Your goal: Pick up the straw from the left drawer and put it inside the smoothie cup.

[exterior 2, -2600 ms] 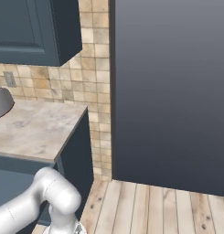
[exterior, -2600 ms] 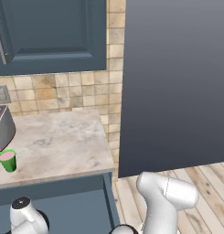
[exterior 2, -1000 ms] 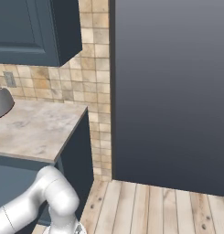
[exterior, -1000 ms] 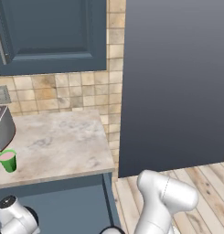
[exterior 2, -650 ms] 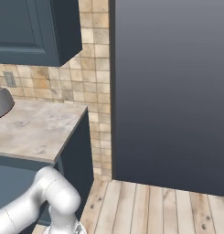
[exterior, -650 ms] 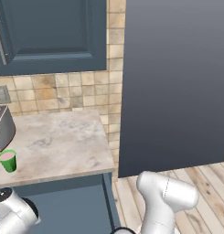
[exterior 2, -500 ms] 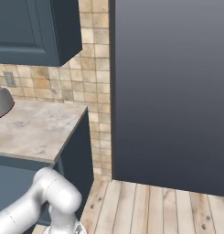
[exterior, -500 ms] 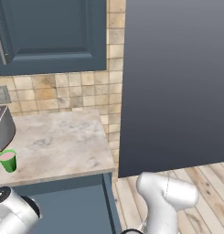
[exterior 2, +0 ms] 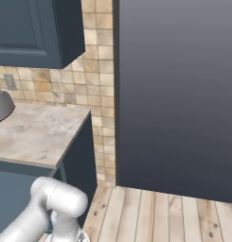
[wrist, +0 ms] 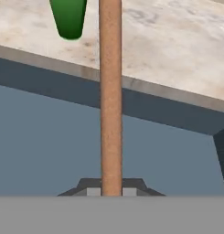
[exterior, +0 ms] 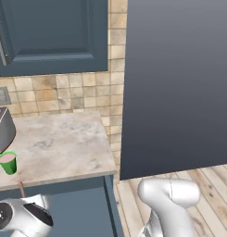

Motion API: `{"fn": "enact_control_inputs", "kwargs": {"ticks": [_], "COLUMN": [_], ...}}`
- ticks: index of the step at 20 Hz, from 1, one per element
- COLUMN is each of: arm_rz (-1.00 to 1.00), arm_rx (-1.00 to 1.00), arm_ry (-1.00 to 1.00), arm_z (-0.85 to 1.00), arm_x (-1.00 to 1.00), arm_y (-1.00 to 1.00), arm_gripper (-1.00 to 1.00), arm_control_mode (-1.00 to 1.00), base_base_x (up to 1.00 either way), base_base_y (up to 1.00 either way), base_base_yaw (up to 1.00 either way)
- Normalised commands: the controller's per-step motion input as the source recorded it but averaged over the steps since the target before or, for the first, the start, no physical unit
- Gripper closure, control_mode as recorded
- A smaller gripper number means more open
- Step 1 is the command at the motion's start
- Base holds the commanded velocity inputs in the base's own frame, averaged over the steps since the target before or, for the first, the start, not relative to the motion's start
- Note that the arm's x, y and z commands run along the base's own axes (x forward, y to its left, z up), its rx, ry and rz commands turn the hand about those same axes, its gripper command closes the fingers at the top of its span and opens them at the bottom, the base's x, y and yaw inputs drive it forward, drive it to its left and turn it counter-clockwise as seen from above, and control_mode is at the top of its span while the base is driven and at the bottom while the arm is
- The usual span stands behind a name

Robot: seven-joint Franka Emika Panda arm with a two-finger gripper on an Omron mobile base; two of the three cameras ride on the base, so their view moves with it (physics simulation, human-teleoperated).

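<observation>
Straw (wrist: 110,100) clamped upright in gripper (wrist: 110,192), since a second ago raised from the drawer until its tip clears the counter (exterior: 64,148) edge, near smoothie cup (exterior: 8,163). Transfer next.

A beige marbled table (exterior: 64,143) ran along a wall of tan and cream tiles (exterior: 73,92). Dark blue-grey base cabinets (exterior 2: 79,156) stood under it, and a blue upper cabinet door (exterior: 50,32) with a recessed panel hung above. A grey outlet plate (exterior: 2,96) sat in the tiles at the left. A silver toaster (exterior: 1,129) stood at the table's left end. To the right rose a tall, flat, dark slate panel (exterior: 179,83). The floor (exterior 2: 155,212) was pale wooden planks with visible knots.
</observation>
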Motion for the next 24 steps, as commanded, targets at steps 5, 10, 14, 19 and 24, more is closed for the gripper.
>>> {"fn": "enact_control_inputs", "kwargs": {"ticks": [5,10,14,19,24], "arm_rz": [0.00,0.00,0.00,0.00,0.00], "arm_rx": [0.00,0.00,0.00,0.00,0.00], "arm_ry": [-0.43,-0.36,-0.23,-0.06,0.00], "arm_z": [1.00,1.00,0.76,0.59,0.33], "arm_x": [0.00,0.00,0.04,0.20,0.37], "arm_y": [-0.36,-0.38,-0.29,-0.07,-0.08], "arm_gripper": [1.00,1.00,1.00,1.00,1.00], "arm_control_mode": [-1.00,-1.00,-1.00,-1.00,-1.00], "base_base_x": [0.00,0.00,0.00,0.00,0.00], "base_base_y": [0.00,0.00,0.00,0.00,0.00], "base_base_yaw": [0.00,0.00,0.00,0.00,0.00]}}
